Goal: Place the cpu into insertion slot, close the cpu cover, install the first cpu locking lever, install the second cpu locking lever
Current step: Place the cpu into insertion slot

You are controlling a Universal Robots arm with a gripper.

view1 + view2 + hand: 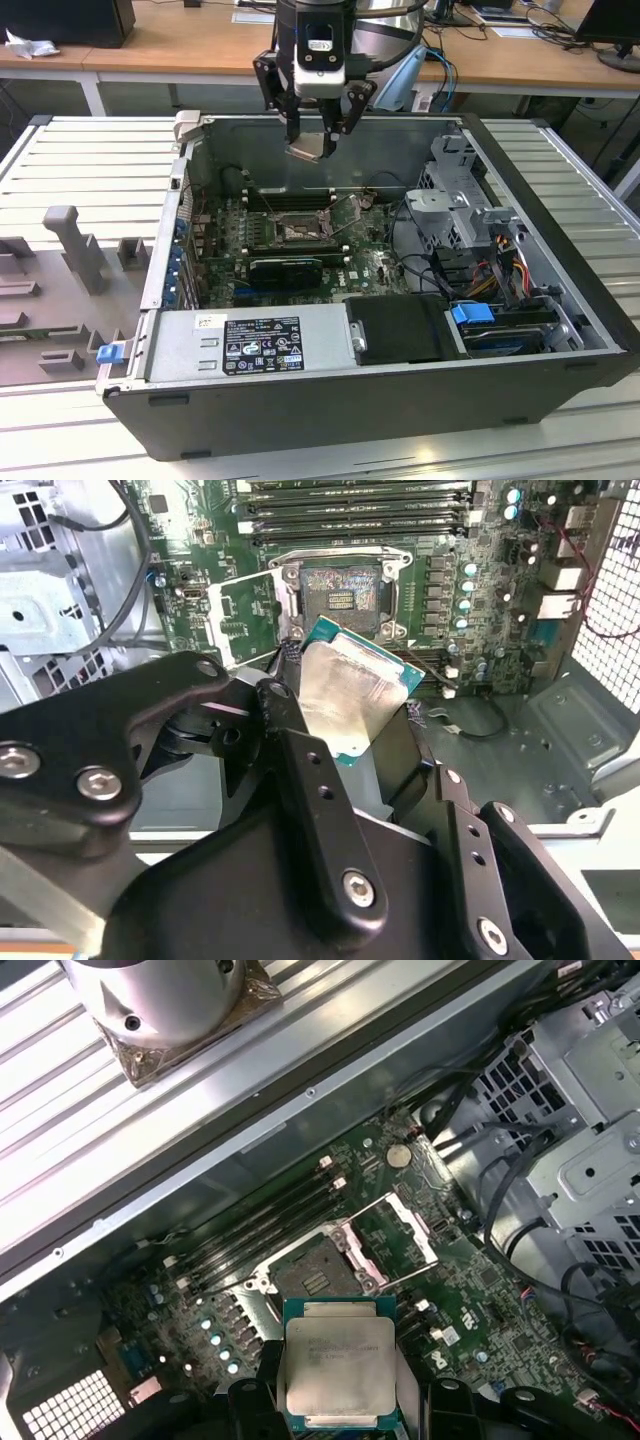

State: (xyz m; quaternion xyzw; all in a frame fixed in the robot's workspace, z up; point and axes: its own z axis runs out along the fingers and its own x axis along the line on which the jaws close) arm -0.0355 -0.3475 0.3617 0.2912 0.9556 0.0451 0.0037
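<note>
My gripper [314,138] hangs over the back of the open computer case, shut on the cpu [308,151], a small square chip with a pale silver face. In the second wrist view the cpu [350,695] [338,1365] sits tilted between the black fingers [285,742]. The insertion slot [297,228] lies below on the green motherboard, a black-framed square with a grey middle [340,592] [311,1276], and it holds nothing. The cpu cover [246,608] [401,1228] stands swung open beside the socket. The chip is well above the board, touching nothing else.
Long black memory slots [350,505] run along one side of the socket. A drive cage [455,205] with cables fills the case on the exterior view's right, and a power supply [250,340] lies at the front. A grey moulded tray [60,290] lies outside the case.
</note>
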